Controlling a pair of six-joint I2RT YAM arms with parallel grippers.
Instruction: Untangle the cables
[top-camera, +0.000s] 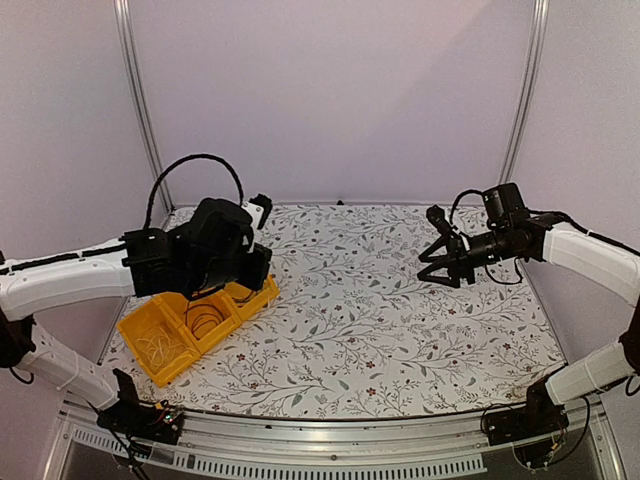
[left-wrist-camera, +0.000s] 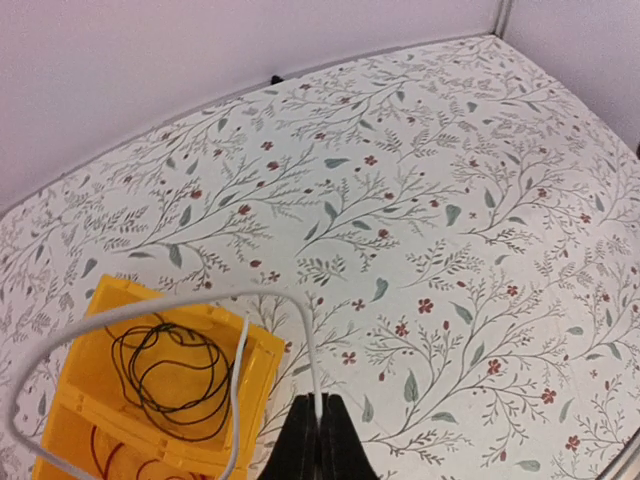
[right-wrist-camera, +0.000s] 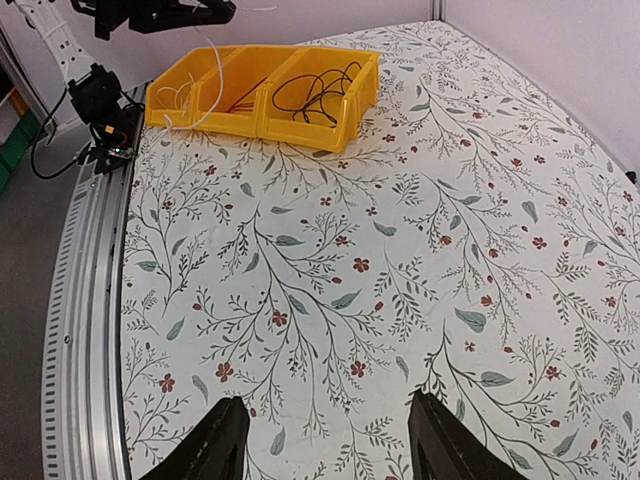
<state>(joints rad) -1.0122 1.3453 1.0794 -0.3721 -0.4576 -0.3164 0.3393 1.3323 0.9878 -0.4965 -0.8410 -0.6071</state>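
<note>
A yellow three-compartment bin (top-camera: 258, 300) sits at the table's left. My left gripper (left-wrist-camera: 320, 418) is shut on a white cable (left-wrist-camera: 300, 320) and holds it above the bin's edge. The cable arches left and drops into the bin. A black cable (left-wrist-camera: 165, 375) is coiled in one compartment and a dark red cable (top-camera: 207, 320) in the middle one. Pale loops (top-camera: 158, 347) lie in the nearest one. My right gripper (right-wrist-camera: 325, 445) is open and empty, hovering over bare cloth at the right (top-camera: 424, 268). The right wrist view shows the bin (right-wrist-camera: 300, 125) far off.
The table is covered with a floral cloth (top-camera: 400, 330). White walls and metal posts (top-camera: 140, 100) enclose the back and sides. A metal rail (right-wrist-camera: 85, 300) runs along the near edge. Thick black arm cables (top-camera: 195, 160) loop above the left arm.
</note>
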